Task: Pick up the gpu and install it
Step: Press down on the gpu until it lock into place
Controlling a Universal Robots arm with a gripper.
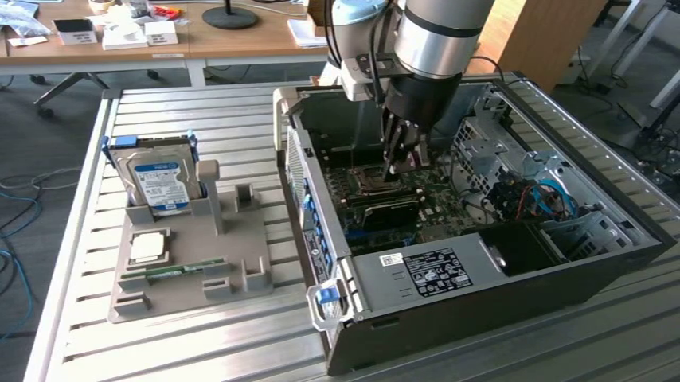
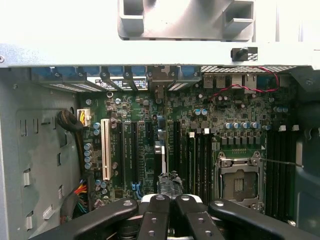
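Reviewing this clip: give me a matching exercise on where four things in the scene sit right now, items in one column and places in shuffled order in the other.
Items:
1. hard drive
2. memory stick
3. pincer
4. power supply

Places:
A. lying flat on the grey tray
B. standing upright at the grey tray's far end
C. inside the open case, just over the motherboard
D. at the end of the case nearest the exterior camera, black label facing up

Pairs: 1-B, 2-A, 3-C, 4-D
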